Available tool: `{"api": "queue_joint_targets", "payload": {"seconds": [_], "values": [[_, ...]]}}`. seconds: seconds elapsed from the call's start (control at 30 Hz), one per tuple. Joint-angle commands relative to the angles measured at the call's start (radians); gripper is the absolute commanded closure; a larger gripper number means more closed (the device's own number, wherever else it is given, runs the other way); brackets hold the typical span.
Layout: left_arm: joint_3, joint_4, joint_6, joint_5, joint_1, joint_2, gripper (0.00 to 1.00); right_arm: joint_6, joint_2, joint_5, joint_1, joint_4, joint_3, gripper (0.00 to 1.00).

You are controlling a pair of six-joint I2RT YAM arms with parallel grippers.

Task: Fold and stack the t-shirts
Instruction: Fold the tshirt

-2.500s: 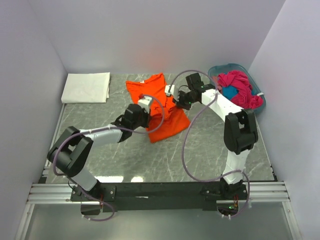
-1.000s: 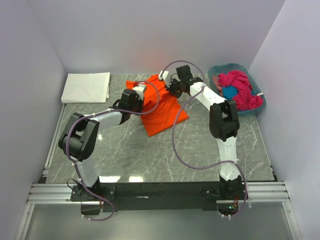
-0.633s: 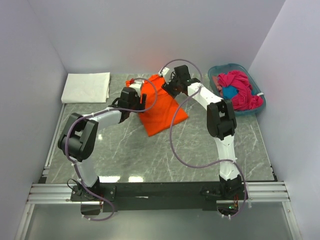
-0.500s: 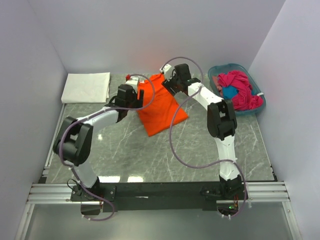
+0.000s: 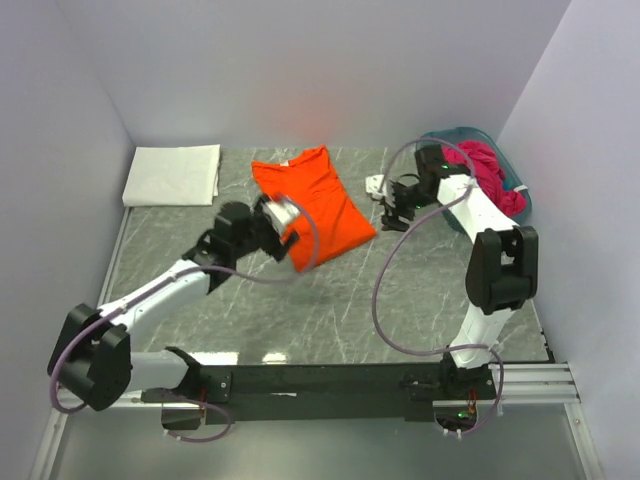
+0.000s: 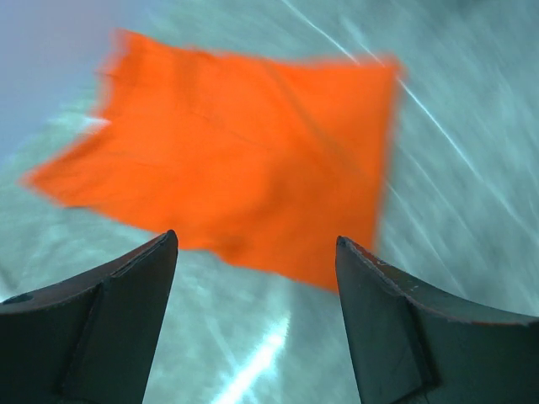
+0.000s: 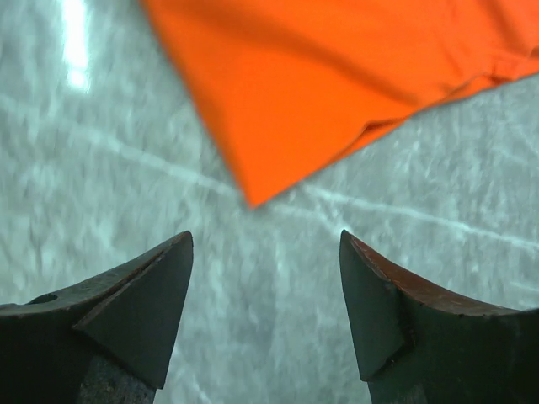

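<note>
Orange shirt [image 5: 318,205] lies flat, free.
L gripper [image 6: 253,244] spread, shirt just ahead; R gripper [image 7: 265,240] spread, shirt corner ahead.

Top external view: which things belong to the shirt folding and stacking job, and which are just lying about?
Job:
- bright orange cloth t-shirt, folded flat
- folded white cloth, far left
- magenta cloth shirts, bunched at far right

Not the job:
- teal plastic basket holding the magenta pile
- grey marble tabletop

A teal basket [image 5: 462,130] sits at the far right corner of the grey marble table [image 5: 330,310].
</note>
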State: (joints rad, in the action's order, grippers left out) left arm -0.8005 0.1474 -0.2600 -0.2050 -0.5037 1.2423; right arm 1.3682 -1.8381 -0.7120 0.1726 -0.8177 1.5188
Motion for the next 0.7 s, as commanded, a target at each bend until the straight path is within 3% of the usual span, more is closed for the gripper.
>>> {"api": "queue_joint_targets", "payload": {"seconds": [0.0, 0.13, 0.3, 0.5, 0.6, 0.67], "values": [[0.078, -0.052, -0.24, -0.128, -0.1, 0.043, 0.2, 0.286, 0.05, -0.116, -0.048, -0.055, -0.069, 0.23], [0.026, -0.08, -0.251, -0.033, -0.186, 0.201, 0.24, 0.264, 0.034, -0.11, -0.047, -0.046, -0.091, 0.23], [-0.005, -0.019, -0.202, 0.012, -0.194, 0.293, 0.23, 0.209, 0.04, -0.124, -0.039, 0.018, -0.131, 0.23], [-0.086, -0.101, -0.196, 0.096, -0.21, 0.439, 0.29, 0.171, 0.054, -0.095, -0.012, 0.101, -0.18, 0.23], [-0.101, -0.135, -0.189, 0.148, -0.214, 0.463, 0.35, 0.175, 0.063, -0.086, 0.001, 0.146, -0.196, 0.23], [-0.108, -0.144, -0.182, 0.191, -0.216, 0.483, 0.48, 0.193, 0.08, -0.076, 0.014, 0.176, -0.242, 0.23]]}}
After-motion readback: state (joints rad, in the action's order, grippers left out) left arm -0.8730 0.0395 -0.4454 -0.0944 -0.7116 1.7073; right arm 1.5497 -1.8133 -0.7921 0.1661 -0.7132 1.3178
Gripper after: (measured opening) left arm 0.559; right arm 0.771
